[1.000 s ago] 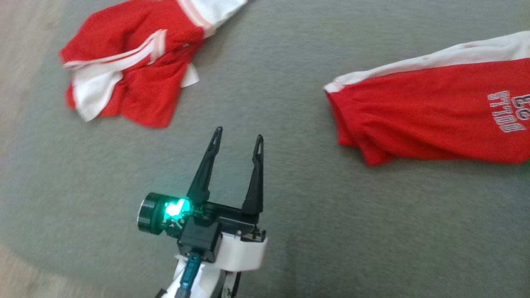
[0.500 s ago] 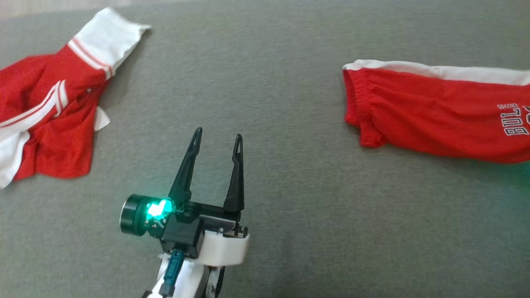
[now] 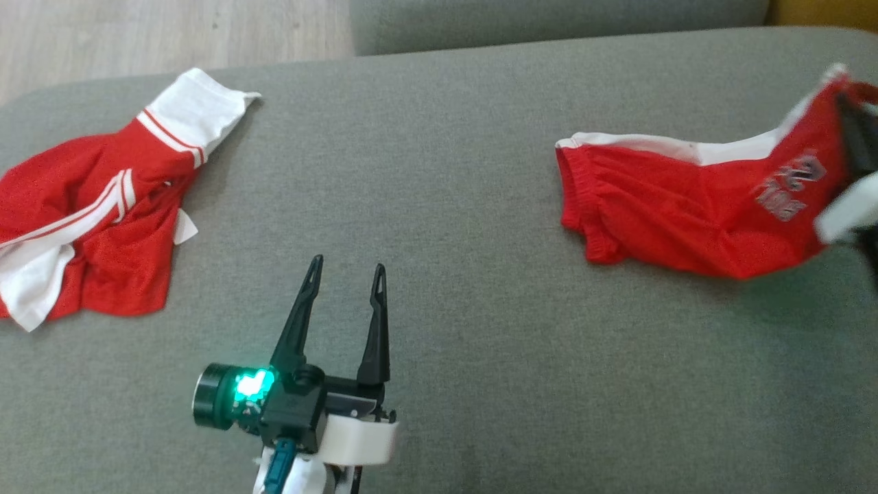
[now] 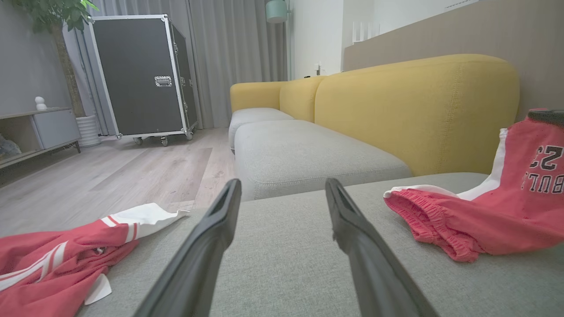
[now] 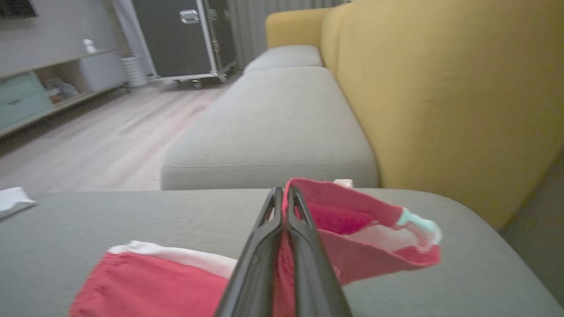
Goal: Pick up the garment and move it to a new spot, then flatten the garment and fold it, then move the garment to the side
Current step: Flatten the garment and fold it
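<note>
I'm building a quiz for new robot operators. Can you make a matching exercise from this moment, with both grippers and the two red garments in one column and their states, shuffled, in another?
1. left gripper
2. right gripper
3. lettered shorts
4. striped garment

A. lies crumpled, untouched
B. open, nothing between its fingers
C. one end lifted off the grey cushion
D. shut on red fabric

Pairs: 1-B, 2-D, 3-C, 4-A.
</note>
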Robot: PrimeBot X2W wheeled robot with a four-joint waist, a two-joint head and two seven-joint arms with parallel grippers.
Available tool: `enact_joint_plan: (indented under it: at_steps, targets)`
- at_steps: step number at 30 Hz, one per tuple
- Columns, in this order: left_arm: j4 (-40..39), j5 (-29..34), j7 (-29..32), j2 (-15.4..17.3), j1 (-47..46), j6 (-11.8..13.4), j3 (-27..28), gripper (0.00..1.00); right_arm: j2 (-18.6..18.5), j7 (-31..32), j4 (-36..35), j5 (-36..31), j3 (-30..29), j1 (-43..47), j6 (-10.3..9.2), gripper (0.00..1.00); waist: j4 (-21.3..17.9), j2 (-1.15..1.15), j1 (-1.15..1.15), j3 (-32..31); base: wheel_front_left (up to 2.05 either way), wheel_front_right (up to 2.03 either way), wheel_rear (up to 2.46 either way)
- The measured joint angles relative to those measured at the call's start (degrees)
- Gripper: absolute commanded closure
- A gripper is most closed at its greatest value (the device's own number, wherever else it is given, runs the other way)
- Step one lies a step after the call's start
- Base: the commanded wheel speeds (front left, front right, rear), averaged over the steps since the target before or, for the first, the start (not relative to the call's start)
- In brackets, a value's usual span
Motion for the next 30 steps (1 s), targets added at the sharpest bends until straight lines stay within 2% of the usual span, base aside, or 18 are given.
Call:
enact_joint_plan:
  at_steps: [9,10,11,12,14,17,20,23,26,27,30]
  targets:
    - [1.11,-0.56,0.00,-0.03,1.02,-0.62,0.31,0.00,11.85,4.86,-6.56,-2.35,6.01,0.05,0.00,1.00,1.80,0.00,0.00,-1.21,0.00,0.00,0.00]
    - [1.19,-0.67,0.00,-0.04,1.02,-0.62,0.29,0.00,13.15,5.14,-6.75,-2.37,6.66,0.19,0.00,0.75,2.01,0.00,0.01,-1.18,0.00,0.00,0.00]
    - [1.38,-0.67,0.00,-0.04,1.00,-0.62,0.21,0.00,14.40,5.15,-6.72,-2.45,7.11,0.42,0.00,0.09,2.24,0.00,0.01,-1.20,0.00,0.00,0.00]
    - [1.62,-0.71,0.00,-0.05,1.01,-0.62,0.14,0.00,15.46,5.03,-6.73,-2.83,7.51,0.76,0.00,0.00,2.43,0.00,0.02,-1.31,0.00,0.00,0.00]
    - [1.97,-1.46,0.00,-0.05,1.02,-0.62,0.07,0.00,16.96,4.00,-7.12,-3.21,8.03,1.92,0.00,0.00,2.74,0.00,0.01,-1.81,0.00,0.00,0.00]
    - [2.11,-1.69,0.00,-0.07,1.17,-0.58,0.07,0.00,17.31,1.85,-9.26,-3.31,8.92,4.78,0.00,0.00,3.09,0.00,0.01,-3.06,0.00,0.00,0.00]
    - [1.99,-2.18,0.00,-0.09,2.59,-0.49,0.43,0.00,16.29,0.04,-12.18,-4.70,8.81,8.55,0.00,0.00,3.22,0.00,0.01,-4.65,0.00,0.00,0.00]
    - [1.67,-2.20,0.00,-0.09,5.44,-0.10,1.32,0.00,14.66,-0.88,-14.90,-7.58,6.20,13.68,0.00,0.00,3.05,0.00,0.01,-6.52,0.00,0.00,0.00]
    - [0.78,-2.96,0.00,-0.09,8.88,0.18,3.00,0.00,13.81,-1.10,-19.71,-13.39,-1.82,21.03,0.00,0.00,2.70,0.00,0.00,-8.79,0.00,0.00,0.00]
    - [-0.07,-3.16,0.00,-0.04,11.15,0.38,4.03,0.00,14.26,-1.12,-24.39,-18.17,-8.89,26.74,0.00,0.00,2.32,0.00,0.00,-10.14,0.00,0.00,0.00]
    - [-0.92,-3.07,0.00,-0.02,13.92,0.37,5.30,0.00,16.88,-1.25,-29.72,-25.01,-19.07,35.63,0.00,0.00,1.82,0.00,0.00,-11.95,0.00,0.00,0.00]
